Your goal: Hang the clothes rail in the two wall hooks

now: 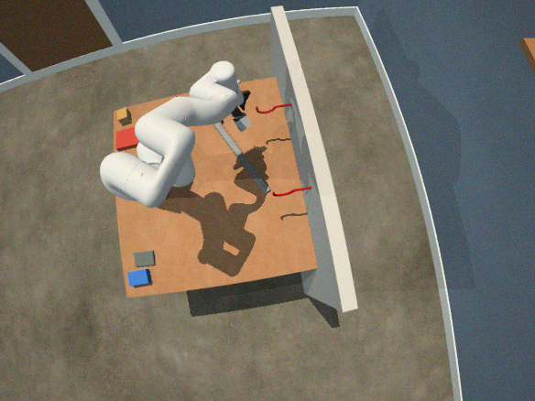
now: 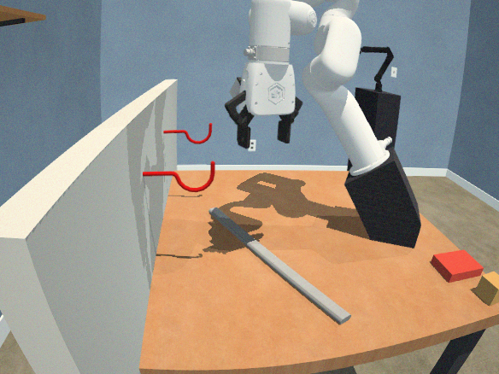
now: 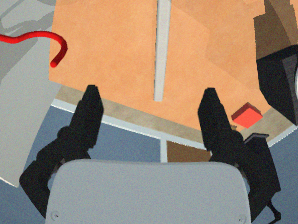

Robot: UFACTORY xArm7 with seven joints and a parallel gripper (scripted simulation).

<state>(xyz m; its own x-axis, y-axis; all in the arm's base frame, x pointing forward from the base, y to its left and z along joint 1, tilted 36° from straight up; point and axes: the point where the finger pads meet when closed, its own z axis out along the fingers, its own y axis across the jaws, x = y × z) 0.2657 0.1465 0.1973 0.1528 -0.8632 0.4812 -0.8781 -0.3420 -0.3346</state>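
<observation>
The grey clothes rail (image 2: 278, 265) lies flat on the wooden table, slanting from near the wall to the front right; it also shows in the overhead view (image 1: 243, 161) and the wrist view (image 3: 161, 36). Two red hooks stick out of the white wall, the near hook (image 2: 188, 177) lower in the side view and the far hook (image 2: 192, 134) above it. They show from above as one hook (image 1: 274, 109) and another hook (image 1: 291, 190). My gripper (image 2: 264, 133) is open and empty, pointing down, high above the table near the near hook. It also shows in the wrist view (image 3: 152, 116).
A white wall (image 2: 85, 205) stands along the table's left edge. The arm's black base (image 2: 382, 205) stands at the back right. A red block (image 2: 456, 265) and a tan cube (image 2: 487, 288) lie at the right edge. A grey block (image 1: 144, 258) and a blue block (image 1: 138, 277) lie at a far corner.
</observation>
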